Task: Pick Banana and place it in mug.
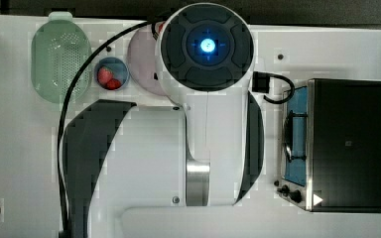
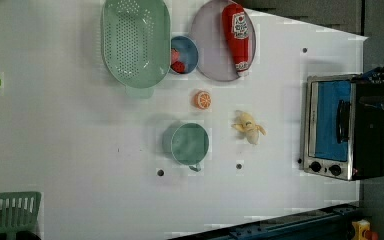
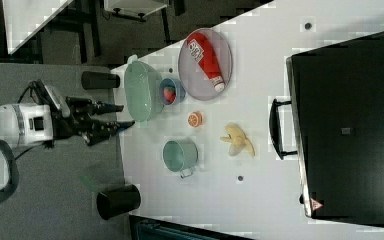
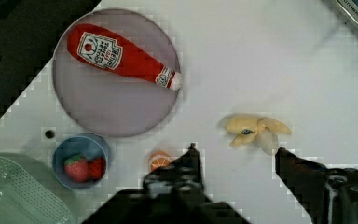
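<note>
Dark fingers (image 4: pixel 235 151) spread wide and empty at the wrist view's lower edge, peeled banana (image 4: pixel 256 131) on the white counter (image 4: pixel 270 60) just beyond them, pale teal mug (image 2: pixel 190 143) mid-frame in the left view, banana to its right, apart.

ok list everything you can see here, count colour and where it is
banana: 1, pale yellow, peeled open, on the table between mug and toaster oven
mug: 1, pale teal, near the table's middle
orange half: 1, orange, above the mug in the left view
blue bowl: 1, holds red strawberries
colander: 1, mint green, beside the bowl
plate: 1, lilac, carries the ketchup bottle, red
toaster oven: 1, black and silver
gripper: 1, black, jaws open, empty
</note>
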You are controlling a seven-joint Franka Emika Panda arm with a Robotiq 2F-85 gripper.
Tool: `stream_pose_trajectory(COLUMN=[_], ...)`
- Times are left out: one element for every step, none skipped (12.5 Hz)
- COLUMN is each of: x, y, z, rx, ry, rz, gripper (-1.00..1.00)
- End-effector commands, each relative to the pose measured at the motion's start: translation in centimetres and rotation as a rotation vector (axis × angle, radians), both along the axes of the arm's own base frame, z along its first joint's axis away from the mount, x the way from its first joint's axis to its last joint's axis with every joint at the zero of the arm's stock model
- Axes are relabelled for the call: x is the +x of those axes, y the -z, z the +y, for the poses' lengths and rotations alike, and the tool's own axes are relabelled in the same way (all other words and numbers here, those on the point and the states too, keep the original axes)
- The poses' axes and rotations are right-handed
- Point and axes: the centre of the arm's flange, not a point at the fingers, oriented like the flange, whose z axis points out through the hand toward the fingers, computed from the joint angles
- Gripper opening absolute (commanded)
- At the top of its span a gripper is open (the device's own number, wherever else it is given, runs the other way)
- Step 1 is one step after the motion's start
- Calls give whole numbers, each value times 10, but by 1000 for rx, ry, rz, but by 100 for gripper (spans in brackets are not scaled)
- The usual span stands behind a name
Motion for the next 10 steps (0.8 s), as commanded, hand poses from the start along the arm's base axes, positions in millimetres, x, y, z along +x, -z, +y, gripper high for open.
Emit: stream_pose_trajectory(x=[-111,-111,-110,-110,-108,-104,-100,-95,-91,-87], y=[-60,-60,-58,-53,-42,-27,-10,11,35,60], z=[-37,-37,-37,-37,-37,-36,-35,-35,-35,-34], rx=[-25,-25,-25,-25,-25,-26,-26,-26,-25,-25], ry=[90,90,90,90,89,87,80,54,1,-62], rz=[18,18,21,32,46,52,54,53,51,45], gripper=[59,80,100,100,100,100,100,100,100,100])
